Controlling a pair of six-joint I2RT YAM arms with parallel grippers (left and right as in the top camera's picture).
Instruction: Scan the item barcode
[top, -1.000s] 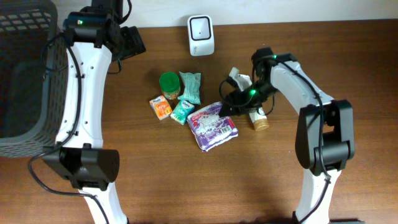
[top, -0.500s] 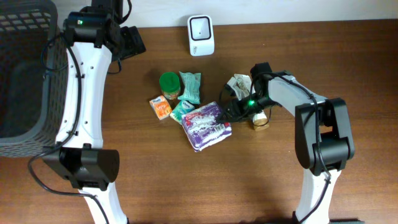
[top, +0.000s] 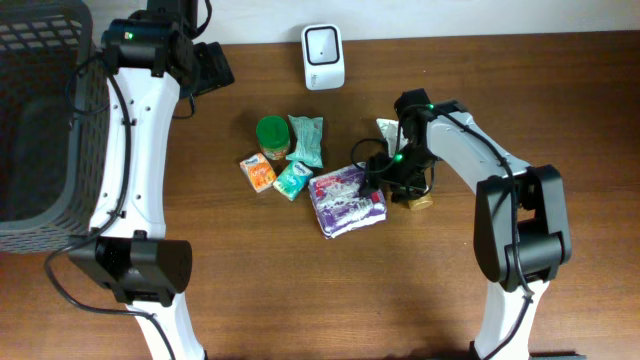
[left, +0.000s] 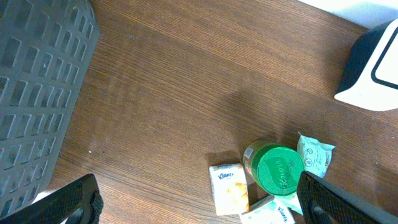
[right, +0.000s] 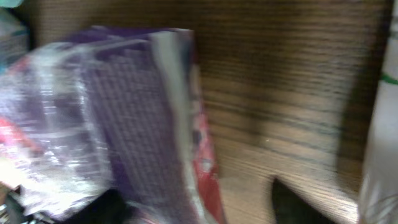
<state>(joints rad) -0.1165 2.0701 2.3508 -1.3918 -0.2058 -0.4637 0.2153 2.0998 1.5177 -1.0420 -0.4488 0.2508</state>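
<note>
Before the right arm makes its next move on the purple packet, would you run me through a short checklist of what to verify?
1. Right gripper has a hold on the purple packet: cannot tell. It sits at the packet's right edge, and the wrist view is blurred.
2. Left gripper open and holding nothing: ok.
3. Scanner upright with nothing in front of it: ok.
4. Packet free of neighbours: not ok. The small teal pack appears to touch its left corner.
5. Barcode in sight on the packet: cannot tell.

Mock shop checkout: scanner (top: 323, 56), grey basket (top: 35, 120), packaged groceries (top: 345, 200) on table (top: 300, 290).
</note>
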